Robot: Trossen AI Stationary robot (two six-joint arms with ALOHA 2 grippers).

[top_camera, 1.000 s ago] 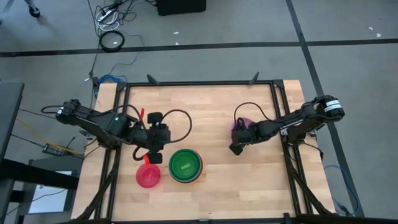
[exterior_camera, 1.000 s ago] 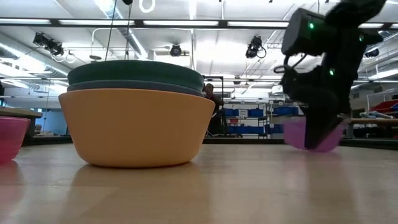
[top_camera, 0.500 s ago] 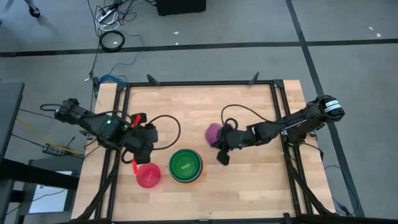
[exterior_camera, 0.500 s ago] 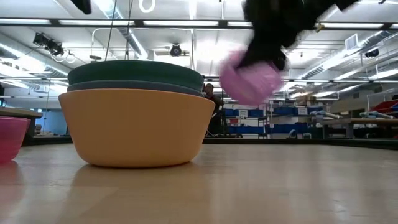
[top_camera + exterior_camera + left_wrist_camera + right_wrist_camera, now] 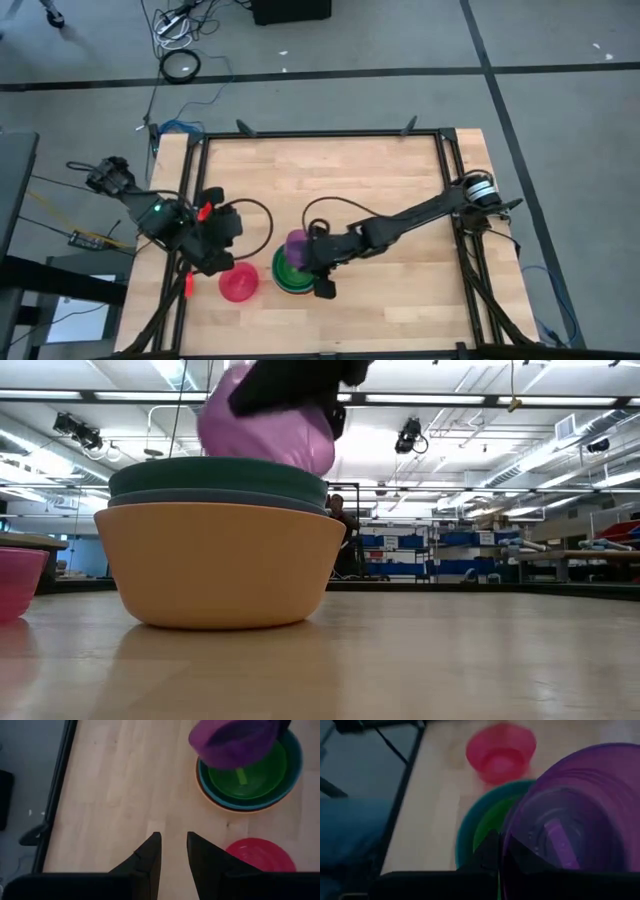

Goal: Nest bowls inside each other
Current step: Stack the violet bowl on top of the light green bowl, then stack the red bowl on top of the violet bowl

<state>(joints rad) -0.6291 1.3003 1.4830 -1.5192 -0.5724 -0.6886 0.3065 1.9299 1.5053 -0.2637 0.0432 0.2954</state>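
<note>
A stack of nested bowls (image 5: 297,272) stands near the table's front middle. Its outer bowl is orange (image 5: 220,565), a teal one (image 5: 215,475) is inside it, and a lime green one (image 5: 248,774) lies innermost. Just above the stack hangs a purple bowl (image 5: 297,245) (image 5: 265,425), with my right gripper (image 5: 312,258) shut on it. A red-pink bowl (image 5: 238,283) sits upright on the table left of the stack. My left gripper (image 5: 174,845) hovers open near the table's left edge, with nothing between its fingers. My right gripper holds the purple bowl by its rim (image 5: 504,840). One finger (image 5: 491,852) is outside the wall and the other shows dimly through the purple inside. The fingers reach in from the table's right, slanting down. The bowl hangs tilted, clear of the stack and over its far part.
Black frame rails (image 5: 190,200) run along the table's left and right edges. Bare wood (image 5: 400,300) lies right of the stack and across the far half. A person (image 5: 345,520) stands far off in the room behind.
My right gripper has swung from the table's right side toward the left and upward, carrying the purple bowl off the table until it hangs over the stack, and its wrist has rolled on the way. My left gripper has drawn back toward the table's left and near edges.
</note>
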